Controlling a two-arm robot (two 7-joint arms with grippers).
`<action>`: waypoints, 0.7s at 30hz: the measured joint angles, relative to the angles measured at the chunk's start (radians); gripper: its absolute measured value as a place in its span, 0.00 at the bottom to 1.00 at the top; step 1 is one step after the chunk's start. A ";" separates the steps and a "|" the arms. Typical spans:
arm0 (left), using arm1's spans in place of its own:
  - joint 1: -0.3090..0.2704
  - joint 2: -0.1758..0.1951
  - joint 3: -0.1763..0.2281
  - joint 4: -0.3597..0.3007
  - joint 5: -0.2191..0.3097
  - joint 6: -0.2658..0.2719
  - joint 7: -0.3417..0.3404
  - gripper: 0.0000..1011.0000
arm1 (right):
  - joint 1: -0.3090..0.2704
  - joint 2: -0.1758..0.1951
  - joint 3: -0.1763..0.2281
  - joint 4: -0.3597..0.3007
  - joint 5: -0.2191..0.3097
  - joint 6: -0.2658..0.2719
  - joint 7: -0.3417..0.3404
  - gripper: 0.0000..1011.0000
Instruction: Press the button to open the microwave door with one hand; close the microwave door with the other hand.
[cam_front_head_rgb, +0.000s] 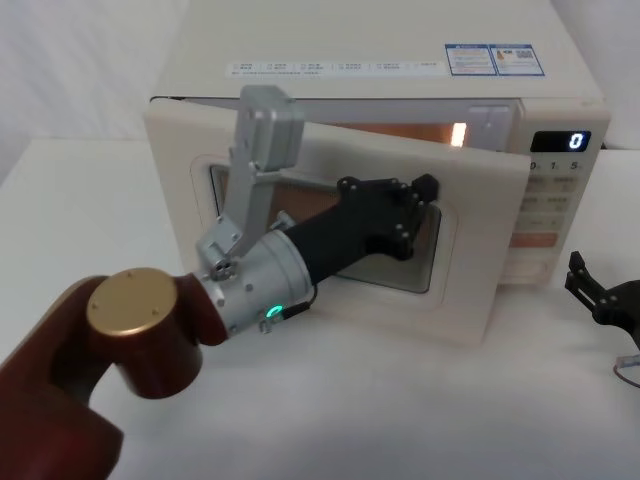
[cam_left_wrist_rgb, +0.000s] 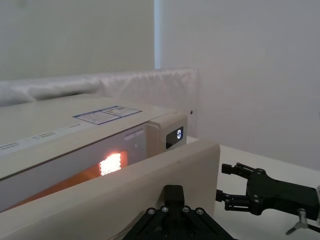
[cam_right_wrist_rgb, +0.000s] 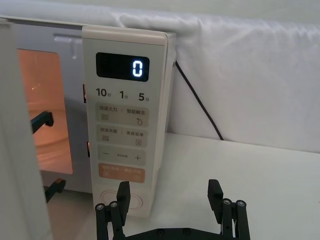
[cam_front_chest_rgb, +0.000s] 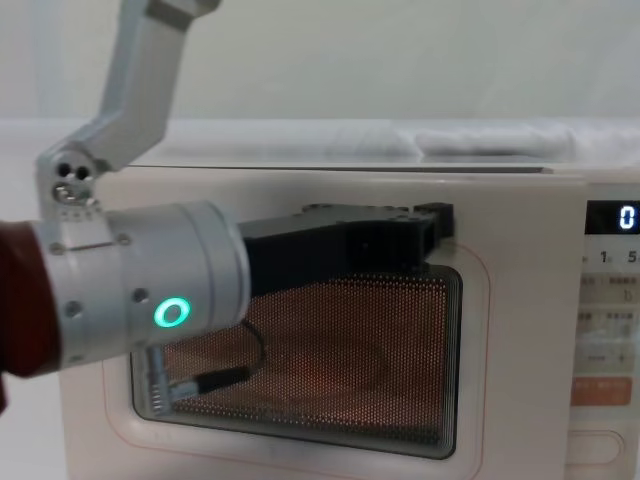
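The cream boxy Midea microwave (cam_front_head_rgb: 400, 70) sits at twelve o'clock, its cream windowed door (cam_front_head_rgb: 470, 290) ajar. The black left gripper (cam_front_head_rgb: 405, 215) presses against the door's frame above the window; its finger spread cannot be told. The black right gripper (cam_right_wrist_rgb: 170, 200), at three o'clock, hangs spread and empty before the oval cream button (cam_right_wrist_rgb: 120, 200).

I count one microwave (cam_front_head_rgb: 380, 90) with one microwave door (cam_front_head_rgb: 470, 260), one black display (cam_right_wrist_rgb: 122, 66) reading a single zero, one oval button (cam_right_wrist_rgb: 122, 200) and one orange key (cam_right_wrist_rgb: 121, 173). Three time marks sit above three pale keys. I have two grippers: left gripper (cam_front_head_rgb: 425, 195), right gripper (cam_right_wrist_rgb: 170, 197).
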 joint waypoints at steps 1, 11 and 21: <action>-0.006 -0.003 0.004 0.005 0.002 0.001 0.003 0.00 | 0.000 0.000 0.000 0.000 0.000 0.000 0.000 0.99; -0.055 -0.066 0.026 0.036 0.044 0.005 0.094 0.00 | 0.000 0.000 0.000 0.000 0.000 0.000 0.000 0.99; -0.082 -0.119 0.026 0.063 0.120 0.039 0.178 0.00 | 0.000 0.000 0.000 0.000 0.000 0.000 0.000 0.99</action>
